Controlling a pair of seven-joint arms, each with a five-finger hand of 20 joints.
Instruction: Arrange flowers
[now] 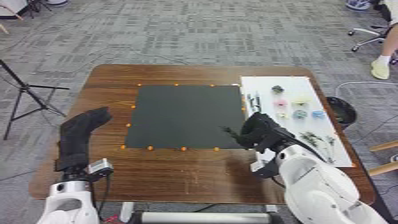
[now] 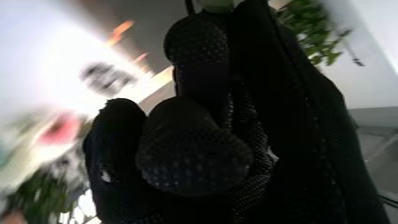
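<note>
Brown wooden table (image 1: pixel 169 172), right hand (image 1: pixel 259 131) curled round green sprig (image 1: pixel 230 133) (stem mostly hidden), left hand (image 1: pixel 84 123) empty.

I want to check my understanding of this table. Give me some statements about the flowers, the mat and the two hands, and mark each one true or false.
1. The right hand is holding a green sprig. True.
2. The pink flower lies on the dark mat. False: it lies on the white sheet.
3. The white sheet is to the right of the dark mat. True.
4. The left hand is above the white sheet. False: it is on the other side, to the left of the dark mat.
5. Orange markers stand along the edges of the dark mat. True.
</note>
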